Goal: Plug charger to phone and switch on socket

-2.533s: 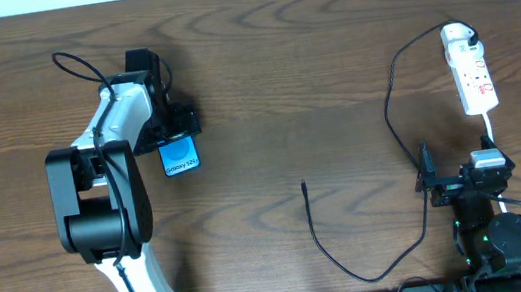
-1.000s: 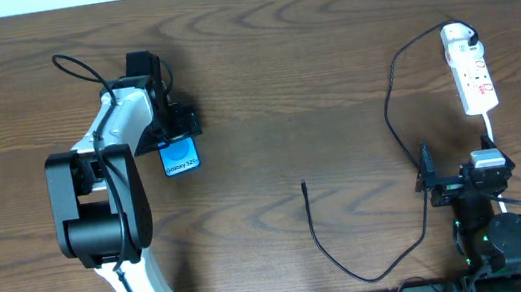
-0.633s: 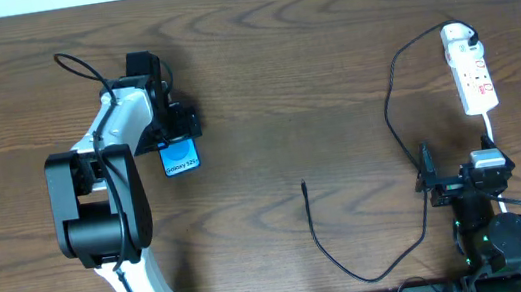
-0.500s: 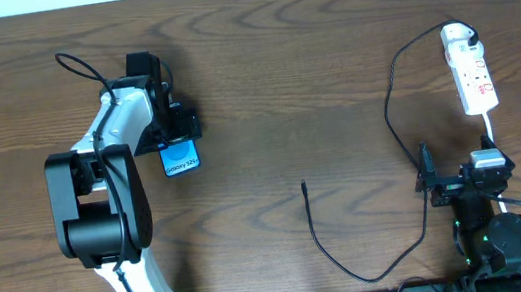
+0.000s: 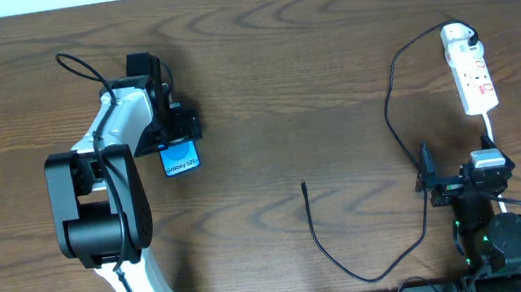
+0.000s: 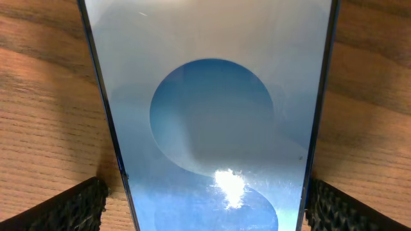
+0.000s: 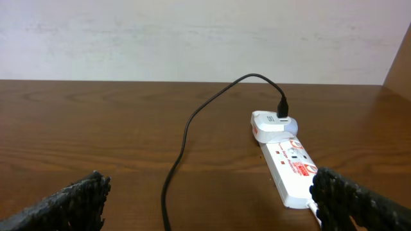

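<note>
Overhead: the surface (image 5: pixel 310 59) is dark brown wood with long, wavy grain. The phone (image 5: pixel 179 158) lies flat on its left half. It is a slim rectangle with a bright blue screen, a darker circle and small white lettering, and its far end is hidden under the left gripper (image 5: pixel 176 129). That gripper is a black block on a white, rounded arm, poised right over the phone.

On the right side lies the socket (image 5: pixel 475 80), a white, elongated plastic strip with small red marks. A thick white cord (image 5: pixel 491 126) runs from it toward the near edge. The charger (image 5: pixel 389 109) has its white adapter (image 5: pixel 458 36) seated in the strip's far end. Its thin black cable loops left, then down and round in a loose curve. The small plug tip (image 5: pixel 304 187) lies free on the wood near the middle, well apart from the phone. The right gripper (image 5: pixel 459 175), black and angular, sits near the front edge, just beside the cable and short of the socket.

Left wrist: the glossy phone (image 6: pixel 212 115) fills the view, with a glare spot on the glass and a thin dark rim. The left gripper (image 6: pixel 212 212) stands with its jaws apart, astride the phone. A knurled black pad (image 6: pixel 70 205) sits just beside each long edge; contact cannot be judged.

Right wrist: the right gripper (image 7: pixel 212 205) has its jaws wide apart with nothing between them. Its coarse, ribbed pads (image 7: pixel 64 205) sit at the bottom corners of the view. Ahead, the smooth white socket (image 7: pixel 292 170) lies at an angle. The rounded adapter (image 7: pixel 273 125) is plugged in, and the charger (image 7: pixel 192 122) cable arches up from it and down across the wood. A pale matt wall (image 7: pixel 192 38) stands behind.
</note>
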`<state>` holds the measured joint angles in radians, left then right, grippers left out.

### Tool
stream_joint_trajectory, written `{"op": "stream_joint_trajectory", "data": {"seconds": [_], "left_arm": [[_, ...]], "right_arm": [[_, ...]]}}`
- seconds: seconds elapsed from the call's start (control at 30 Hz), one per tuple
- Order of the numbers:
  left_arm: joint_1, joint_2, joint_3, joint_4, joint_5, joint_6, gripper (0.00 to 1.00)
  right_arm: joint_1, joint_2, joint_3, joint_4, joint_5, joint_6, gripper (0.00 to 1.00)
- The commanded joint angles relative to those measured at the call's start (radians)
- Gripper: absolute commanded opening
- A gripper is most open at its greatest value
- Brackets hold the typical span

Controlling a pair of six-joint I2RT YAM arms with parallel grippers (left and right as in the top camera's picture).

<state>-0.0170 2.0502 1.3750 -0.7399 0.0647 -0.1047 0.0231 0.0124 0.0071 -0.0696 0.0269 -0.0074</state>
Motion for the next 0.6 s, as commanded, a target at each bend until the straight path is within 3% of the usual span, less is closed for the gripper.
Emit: {"op": "stream_joint_trajectory", "data": {"seconds": [0.0,0.57], "left_arm": [[-0.002,0.043,-0.039,-0.018,0.010,-0.011,0.98],[-0.002,0.043,-0.039,-0.018,0.010,-0.011,0.99]], "right_arm": [[0.005,-0.007,-0.002,-0.003,0.011,0.011,0.99],[0.005,-0.007,-0.002,-0.003,0.011,0.010,0.99]]}}
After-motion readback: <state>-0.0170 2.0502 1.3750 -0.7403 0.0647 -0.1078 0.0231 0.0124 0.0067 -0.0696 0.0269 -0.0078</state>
